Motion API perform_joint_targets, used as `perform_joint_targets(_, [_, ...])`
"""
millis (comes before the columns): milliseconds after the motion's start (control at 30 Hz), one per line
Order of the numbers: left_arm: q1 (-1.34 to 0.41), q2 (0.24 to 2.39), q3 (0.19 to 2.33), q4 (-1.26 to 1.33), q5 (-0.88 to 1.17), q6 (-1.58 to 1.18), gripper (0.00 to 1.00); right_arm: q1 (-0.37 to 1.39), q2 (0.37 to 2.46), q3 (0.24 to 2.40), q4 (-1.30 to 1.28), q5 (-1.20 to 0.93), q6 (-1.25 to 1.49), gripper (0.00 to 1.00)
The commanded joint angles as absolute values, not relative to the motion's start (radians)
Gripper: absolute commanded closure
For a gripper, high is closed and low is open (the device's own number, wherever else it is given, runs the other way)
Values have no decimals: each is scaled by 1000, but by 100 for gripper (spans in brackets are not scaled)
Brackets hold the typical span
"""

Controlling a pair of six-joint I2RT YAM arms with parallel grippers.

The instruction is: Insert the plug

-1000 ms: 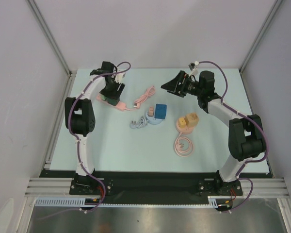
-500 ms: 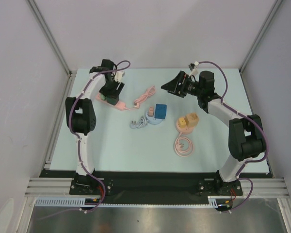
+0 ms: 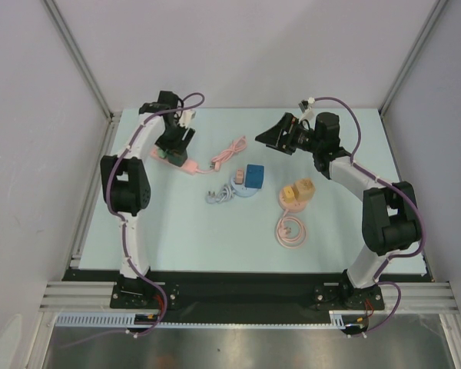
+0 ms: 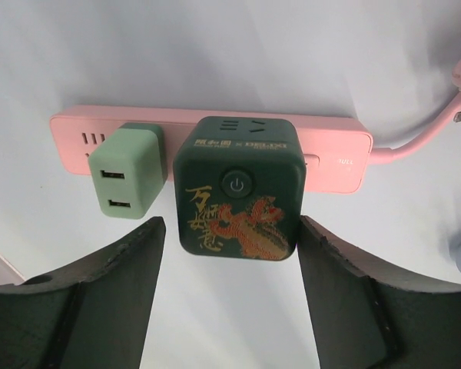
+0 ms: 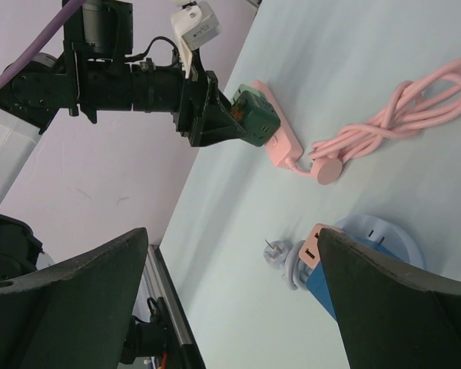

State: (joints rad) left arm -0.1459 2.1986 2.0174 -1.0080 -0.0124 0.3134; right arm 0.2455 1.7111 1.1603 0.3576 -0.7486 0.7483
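The dark green cube-shaped plug (image 4: 238, 188) sits seated in the pink plastic power strip (image 4: 338, 150) near the pale desk's (image 3: 177, 238) far left corner, so insertion looks done. The left gripper (image 4: 230, 231) flanks it with jaws spread, not pinching. The right gripper (image 5: 230, 238) hovers wide apart and empty. Only backing away seems left.

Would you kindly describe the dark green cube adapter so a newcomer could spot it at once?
On the far left of the table, a pink power strip lies beneath the left end effector. Of the two blocks plugged into it, the dark green cube adapter is the larger. Only it bears a gold dragon and a round power button.
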Motion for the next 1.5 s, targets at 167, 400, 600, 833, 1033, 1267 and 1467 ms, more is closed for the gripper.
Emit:
perform_joint_targets(167, [-132,2106,2042,-1020,-28,293,31,245,1652,1200,370,-744,729,0])
perform_joint_targets(400, [-132,2076,2065,-1015,-77,245,41,244,1647,1200,362,-738,723,0])
perform_joint_targets(600, [-132,2071,2060,-1026,-120,255,36,245,1651,1200,365,-739,726,0])
perform_joint_targets(833, [-132,2085,2057,-1029,-81,264,26,242,1651,1198,368,-745,727,0])
perform_joint_targets(1033, [-130,2065,2059,-1026,-98,242,36,242,1644,1198,357,-735,716,0])
perform_joint_targets(1267, [-130,2052,2025,-971,-60,212,85,242,1651,1198,362,-735,722,0])
perform_joint_targets(1467, [-114,2066,1895,-881,-34,186,100,238,1643,1198,357,-738,716,0])
